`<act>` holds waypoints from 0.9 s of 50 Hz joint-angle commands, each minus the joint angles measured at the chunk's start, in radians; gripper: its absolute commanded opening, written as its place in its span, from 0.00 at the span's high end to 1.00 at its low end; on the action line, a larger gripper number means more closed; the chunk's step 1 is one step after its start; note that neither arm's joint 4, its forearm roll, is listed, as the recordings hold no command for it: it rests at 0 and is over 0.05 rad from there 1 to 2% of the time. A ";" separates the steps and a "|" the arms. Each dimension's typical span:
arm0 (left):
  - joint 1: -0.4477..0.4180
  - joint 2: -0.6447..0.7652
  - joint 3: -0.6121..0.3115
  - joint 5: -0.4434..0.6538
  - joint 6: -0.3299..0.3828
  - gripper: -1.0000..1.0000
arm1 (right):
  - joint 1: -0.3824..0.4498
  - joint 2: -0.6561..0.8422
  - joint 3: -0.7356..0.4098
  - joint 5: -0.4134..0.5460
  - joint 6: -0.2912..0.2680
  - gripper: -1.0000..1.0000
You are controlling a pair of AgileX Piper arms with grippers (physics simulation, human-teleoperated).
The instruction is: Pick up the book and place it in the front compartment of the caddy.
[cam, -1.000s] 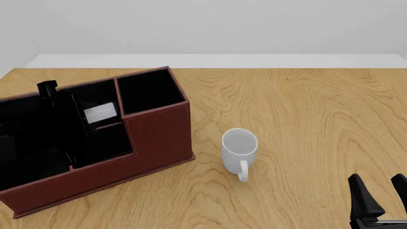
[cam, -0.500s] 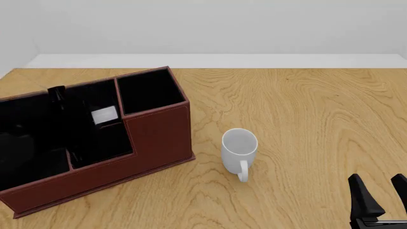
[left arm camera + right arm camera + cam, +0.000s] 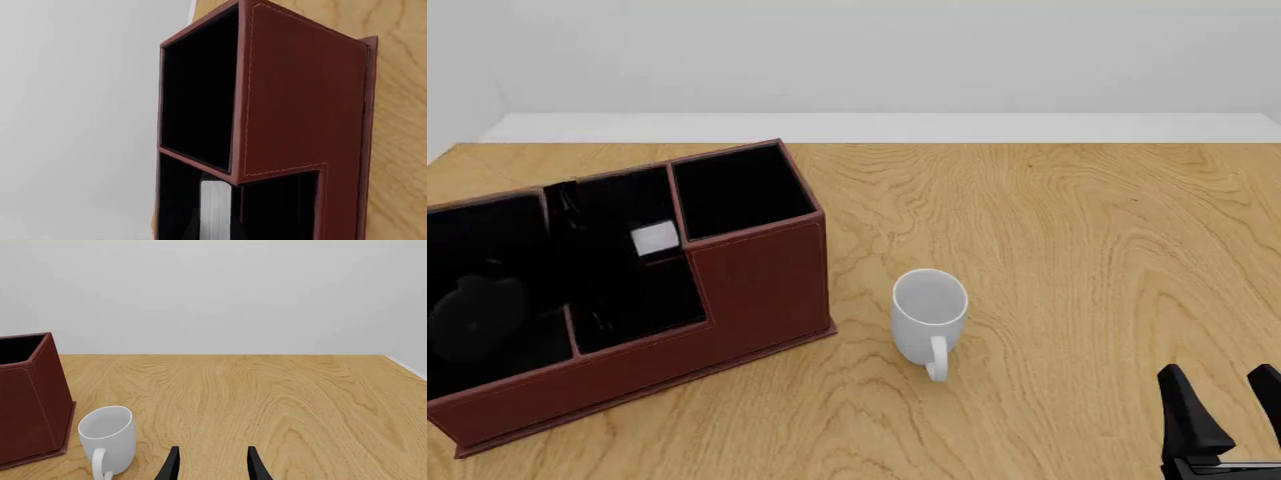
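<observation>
grippers first: the right gripper [image 3: 1228,412] sits at the near right corner of the wooden table [image 3: 1068,230], its two black fingers [image 3: 170,466] parted with bare wood between them, holding nothing. just beyond it and to the left stands a white mug [image 3: 930,310], upright, handle toward the near edge, close beside the caddy's right end but not touching it. the caddy [image 3: 761,290] fills the left half of the table, reddish-brown outside, black within, its front wall stepped lower on the left. the book [image 3: 651,239] stands on edge inside it, in the lower compartment behind the stepped front wall, only its white strip of page edges showing clearly (the black cover melts into the lining). in the left wrist view the same pale page edges [image 3: 215,207] rise just beside the divider, under the taller square pocket. a dark rounded shape [image 3: 481,318] sits low in the caddy's left part, probably part of the left arm, but its fingers cannot be made out, so its state cannot be told. the book lies well apart from the right gripper, across the mug and the caddy wall.
</observation>
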 commanded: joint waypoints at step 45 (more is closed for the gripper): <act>0.119 0.198 -0.012 -0.221 0.134 1.00 | 0.000 0.000 0.000 0.000 0.000 0.00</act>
